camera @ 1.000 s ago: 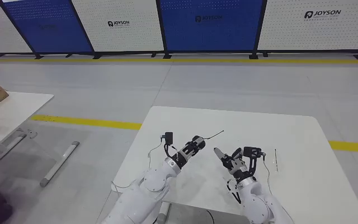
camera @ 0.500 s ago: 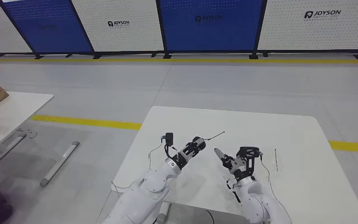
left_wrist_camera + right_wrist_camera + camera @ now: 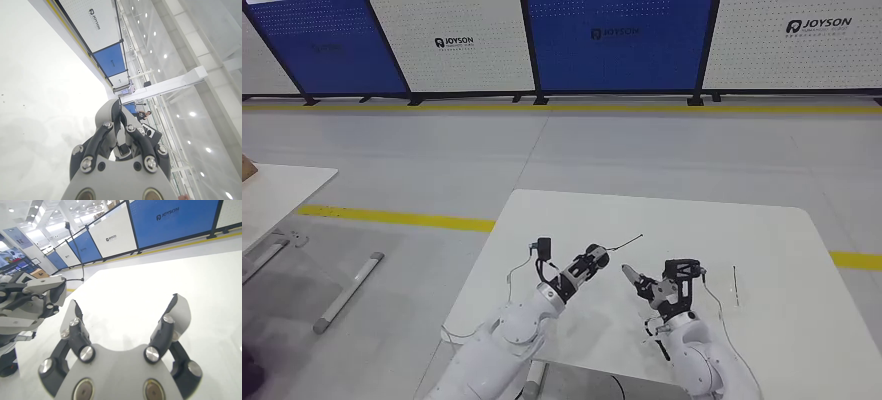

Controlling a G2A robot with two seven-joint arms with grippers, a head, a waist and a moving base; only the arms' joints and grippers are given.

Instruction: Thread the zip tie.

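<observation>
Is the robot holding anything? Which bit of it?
The left gripper pinches a zip tie by one end; the rest sticks out free. The right gripper is open and holds nothing.

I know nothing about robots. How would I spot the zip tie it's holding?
On the white table, find the left gripper, jaws shut. The thin black plastic zip tie pokes out of it, bent upward into the air, unlike the other thin strip lying flat beside the right gripper.

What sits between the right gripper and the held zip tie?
Bare table, nothing else, between right gripper and zip tie; right wrist view shows it.
</observation>
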